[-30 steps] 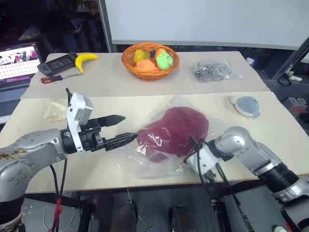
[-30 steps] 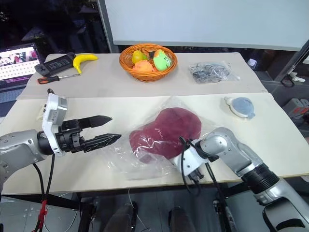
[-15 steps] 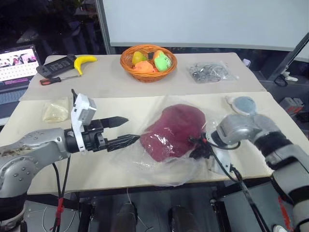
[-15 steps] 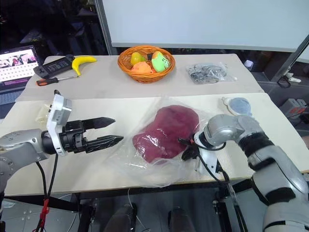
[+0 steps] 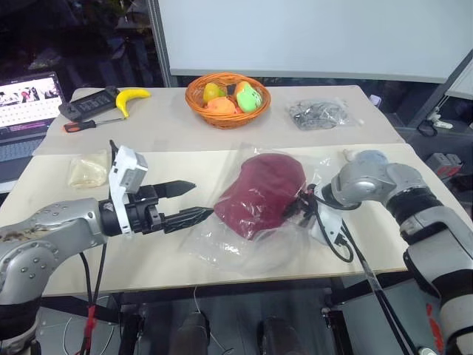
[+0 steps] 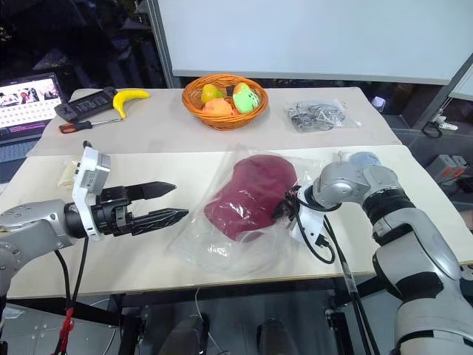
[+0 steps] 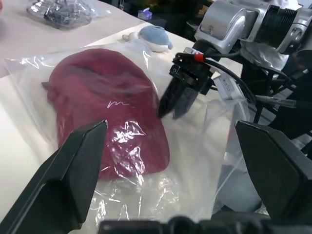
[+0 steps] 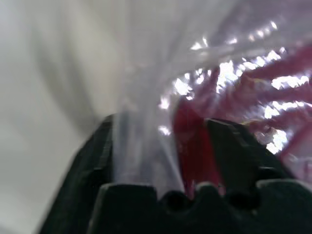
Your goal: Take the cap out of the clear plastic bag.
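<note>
From the head camera I see the maroon cap (image 5: 260, 194) mid-frame inside the crinkly clear plastic bag (image 5: 222, 248), left gripper (image 5: 189, 201) spread wide and empty; my right wrist camera shows the right gripper (image 8: 163, 146) parted with bag film between its fingers.

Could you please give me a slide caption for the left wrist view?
Open left gripper faces the cap inside the clear plastic bag.

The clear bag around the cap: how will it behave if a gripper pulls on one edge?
The bag looks thin and crinkled, so it would probably stretch and fold rather than lift stiffly. Its glossy film may slip from a pinch. The cap inside looks soft, so it would likely sag and drag along.
</note>
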`<state>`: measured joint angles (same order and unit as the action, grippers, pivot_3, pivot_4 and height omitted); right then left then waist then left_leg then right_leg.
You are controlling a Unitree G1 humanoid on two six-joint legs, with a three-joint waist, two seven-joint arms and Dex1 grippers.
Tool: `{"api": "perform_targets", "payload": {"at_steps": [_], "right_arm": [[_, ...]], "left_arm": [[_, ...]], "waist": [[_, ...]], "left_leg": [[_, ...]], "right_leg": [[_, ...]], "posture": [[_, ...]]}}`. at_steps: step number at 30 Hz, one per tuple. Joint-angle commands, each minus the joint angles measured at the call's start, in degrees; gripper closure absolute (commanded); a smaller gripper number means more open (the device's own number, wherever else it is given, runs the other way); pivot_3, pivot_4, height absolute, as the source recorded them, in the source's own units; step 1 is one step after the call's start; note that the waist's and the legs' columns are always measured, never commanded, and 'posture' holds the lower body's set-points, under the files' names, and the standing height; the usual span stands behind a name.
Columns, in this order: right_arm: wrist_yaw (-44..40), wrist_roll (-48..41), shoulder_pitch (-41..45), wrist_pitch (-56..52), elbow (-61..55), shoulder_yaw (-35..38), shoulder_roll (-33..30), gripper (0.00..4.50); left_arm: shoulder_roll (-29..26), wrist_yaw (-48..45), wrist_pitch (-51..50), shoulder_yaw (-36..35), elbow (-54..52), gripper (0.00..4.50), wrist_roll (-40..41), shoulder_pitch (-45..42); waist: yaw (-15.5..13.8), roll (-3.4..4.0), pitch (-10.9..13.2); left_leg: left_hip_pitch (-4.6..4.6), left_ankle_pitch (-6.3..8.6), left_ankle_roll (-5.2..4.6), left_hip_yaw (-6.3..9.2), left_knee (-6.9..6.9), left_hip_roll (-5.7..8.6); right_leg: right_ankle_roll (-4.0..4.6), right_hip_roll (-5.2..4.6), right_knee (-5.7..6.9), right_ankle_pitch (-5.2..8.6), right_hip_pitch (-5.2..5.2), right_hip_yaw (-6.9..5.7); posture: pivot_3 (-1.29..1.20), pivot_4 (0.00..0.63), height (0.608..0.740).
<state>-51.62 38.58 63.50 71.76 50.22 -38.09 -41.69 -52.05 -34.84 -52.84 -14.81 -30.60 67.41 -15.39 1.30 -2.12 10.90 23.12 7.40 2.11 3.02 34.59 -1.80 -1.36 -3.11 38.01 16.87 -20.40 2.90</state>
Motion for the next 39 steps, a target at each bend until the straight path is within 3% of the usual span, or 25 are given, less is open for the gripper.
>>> {"api": "perform_targets", "payload": {"at_steps": [1, 6, 8, 12, 17, 23, 25, 30, 32, 35, 39], "right_arm": [[0.3, 7.0, 0.6, -5.4, 2.7, -2.3, -2.6, 0.12], [3.5, 10.2, 1.7, -5.7, 2.7, -3.1, -4.1, 0.12], [1.2, 8.2, 2.2, -6.2, 3.5, -2.6, -4.8, 0.12], [-12.0, -1.9, 1.7, -9.2, 3.3, -0.7, -7.5, 0.12], [-32.3, -17.9, -0.8, -21.3, -7.3, 3.0, -13.4, 0.12], [-40.3, -24.8, -1.7, -33.1, -16.7, 7.1, -16.7, 0.12], [-40.9, -30.7, -1.9, -40.7, -22.1, 6.7, -19.0, 0.12], [-40.9, -68.8, -5.2, -72.1, -52.8, 3.9, -33.1, 0.12], [-40.9, -79.2, -7.6, -80.0, -61.9, 5.1, -36.8, 0.12], [-38.5, -85.8, -11.3, -90.7, -69.3, 9.1, -35.6, 0.12], [-25.4, -86.1, -16.0, -103.2, -75.8, 12.0, -30.4, 0.12]], "left_arm": [[0.0, -0.3, 0.4, -1.1, -0.9, 0.00, 0.2, -0.6], [0.1, -0.6, 0.5, -0.5, -0.5, 0.00, -0.1, -1.2], [0.3, -0.8, 0.6, -0.2, -0.2, 0.00, -0.4, -1.6], [0.5, -1.1, 0.6, 0.2, 0.4, 0.00, -0.8, -2.1], [0.8, -1.8, 0.6, 0.6, 0.8, 0.00, -1.5, -2.4], [1.4, -2.6, 0.6, 1.2, 1.1, 0.00, -2.5, -2.6], [1.5, -2.8, 0.6, 1.4, 1.1, 0.00, -2.6, -2.7], [1.5, -3.1, 0.4, 1.1, 0.9, 0.00, -2.5, -2.3], [1.6, -3.2, 0.4, 1.2, 0.8, 0.00, -2.5, -2.3], [1.9, -3.3, 0.5, 1.8, 1.0, 0.00, -2.7, -2.7], [2.4, -3.8, 0.4, 2.5, 1.2, 0.00, -2.9, -3.4]], "waist": [[-0.2, 0.00, 0.0], [-0.7, 0.00, 0.0], [-0.7, 0.00, 0.0], [-0.8, 0.05, 0.0], [-0.3, 0.20, 0.1], [0.8, 0.48, 0.3], [1.0, 0.50, 0.3], [0.4, 0.73, 0.4], [0.2, 0.73, 0.4], [0.0, 0.71, 0.4], [-0.3, 0.70, 0.4]], "left_leg": [[0.00, 0.00, 0.00, 0.00, 0.00, 0.00], [0.06, 0.00, 0.00, 0.01, 0.00, 0.06], [0.11, 0.00, 0.00, 0.01, 0.00, 0.09], [0.21, 0.02, -0.03, 0.02, -0.04, 0.17], [0.61, 0.17, -0.17, 0.02, -0.15, 0.15], [1.15, 0.19, -0.16, -0.06, -0.42, 0.10], [1.19, 0.19, -0.16, -0.07, -0.43, 0.09], [1.54, 0.18, -0.16, -0.07, -0.37, 0.17], [1.68, 0.19, -0.17, -0.03, -0.39, 0.13], [1.69, 0.20, -0.18, -0.05, -0.32, 0.09], [1.69, 0.20, -0.18, -0.12, -0.01, 0.04]], "right_leg": [[0.00, 0.00, 0.00, 0.00, 0.00, 0.00], [0.00, -0.08, -0.04, 0.02, 0.00, -0.06], [-0.03, -0.13, -0.05, 0.03, -0.02, -0.09], [-0.32, -0.22, -0.06, -0.04, -0.06, -0.14], [-0.46, -0.30, -0.16, -0.05, -0.40, -0.18], [-0.37, -0.16, 0.05, -0.03, -1.26, -0.10], [-0.36, -0.14, 0.07, -0.03, -1.34, -0.08], [-0.37, -0.25, 0.13, -0.03, -1.67, -0.08], [-0.37, -0.24, 0.07, -0.02, -1.76, -0.11], [-0.38, -0.25, 0.05, -0.03, -1.76, -0.11], [-0.39, -0.16, 0.14, -0.05, -1.74, -0.12]], "posture": [[0.00, 0.150, 0.740], [0.00, 0.150, 0.740], [0.00, 0.150, 0.740], [0.00, 0.150, 0.740], [0.00, 0.150, 0.740], [0.00, 0.150, 0.740], [0.00, 0.150, 0.740], [0.00, 0.150, 0.740], [0.00, 0.150, 0.740], [0.00, 0.150, 0.740], [0.00, 0.150, 0.740]]}}
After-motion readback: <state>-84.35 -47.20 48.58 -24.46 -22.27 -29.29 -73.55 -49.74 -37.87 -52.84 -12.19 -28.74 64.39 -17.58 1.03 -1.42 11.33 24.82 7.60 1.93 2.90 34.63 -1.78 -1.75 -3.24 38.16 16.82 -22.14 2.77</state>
